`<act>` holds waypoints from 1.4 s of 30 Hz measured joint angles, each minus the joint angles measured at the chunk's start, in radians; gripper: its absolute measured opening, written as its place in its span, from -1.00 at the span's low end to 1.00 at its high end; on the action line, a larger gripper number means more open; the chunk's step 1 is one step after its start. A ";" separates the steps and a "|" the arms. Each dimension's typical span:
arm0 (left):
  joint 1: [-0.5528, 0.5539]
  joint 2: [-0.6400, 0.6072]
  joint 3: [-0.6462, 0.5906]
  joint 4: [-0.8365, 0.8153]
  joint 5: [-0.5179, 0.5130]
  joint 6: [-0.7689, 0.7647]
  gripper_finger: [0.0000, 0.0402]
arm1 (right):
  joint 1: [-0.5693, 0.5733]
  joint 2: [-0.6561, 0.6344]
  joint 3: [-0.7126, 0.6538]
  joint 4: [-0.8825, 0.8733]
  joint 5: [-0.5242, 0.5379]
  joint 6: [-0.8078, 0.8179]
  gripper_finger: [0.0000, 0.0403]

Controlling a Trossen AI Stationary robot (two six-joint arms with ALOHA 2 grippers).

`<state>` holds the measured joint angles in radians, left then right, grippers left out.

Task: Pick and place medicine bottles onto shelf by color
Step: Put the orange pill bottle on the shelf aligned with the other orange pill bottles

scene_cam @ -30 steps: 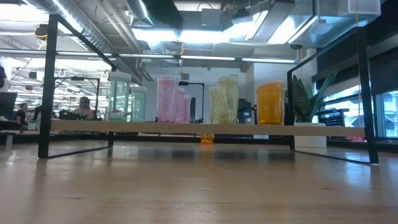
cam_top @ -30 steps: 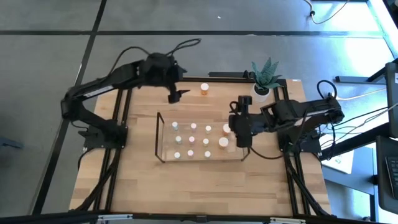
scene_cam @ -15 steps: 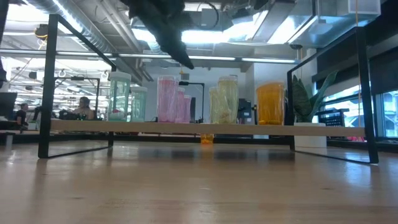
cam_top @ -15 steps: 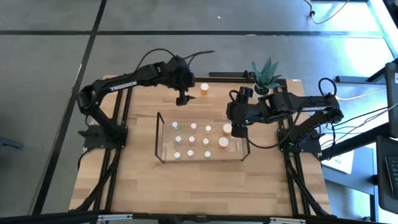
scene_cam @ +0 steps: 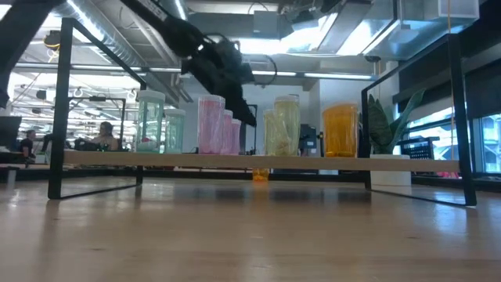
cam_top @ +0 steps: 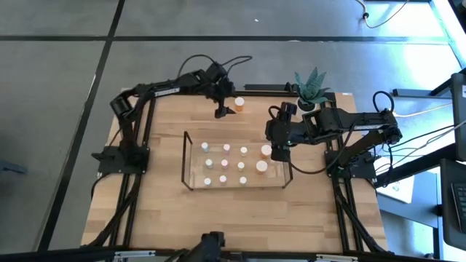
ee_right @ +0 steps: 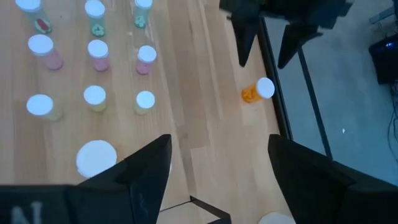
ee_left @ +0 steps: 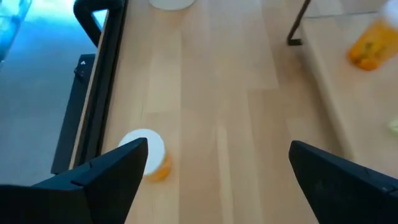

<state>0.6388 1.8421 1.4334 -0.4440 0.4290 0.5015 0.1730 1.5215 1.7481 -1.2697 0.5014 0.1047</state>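
A small orange bottle [cam_top: 239, 104] with a white cap is standing alone on the worktop [cam_top: 160, 211], near its far edge and apart from the shelf [cam_top: 191, 169]. The left gripper [cam_top: 221, 109] is hovering just beside this bottle, its fingers [ee_left: 106, 174] spread wide open and holding nothing; in the left wrist view the bottle is showing next to one fingertip, not between the two. The clear shelf is sitting in the middle of the worktop, carrying rows of white-capped bottles [ee_right: 94, 96] in greenish, pinkish, yellowish and orange shades. The right gripper [cam_top: 279, 151] is hanging over the right end of the shelf, its fingers [ee_right: 146, 171] parted and empty. A potted plant [cam_top: 310, 89] is standing at the far right corner.
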 joint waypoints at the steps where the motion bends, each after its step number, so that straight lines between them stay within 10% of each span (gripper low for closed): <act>1: 0.000 0.018 0.000 0.019 0.000 -0.001 0.91 | 0.000 0.000 0.000 0.000 0.000 0.007 0.33; 42: 0.046 0.181 0.000 0.216 -0.105 0.003 0.91 | -0.050 0.002 -0.004 0.053 0.002 0.067 0.33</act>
<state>0.6852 2.0235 1.4334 -0.2281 0.3243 0.5046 0.1229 1.5234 1.7443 -1.2171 0.5037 0.1719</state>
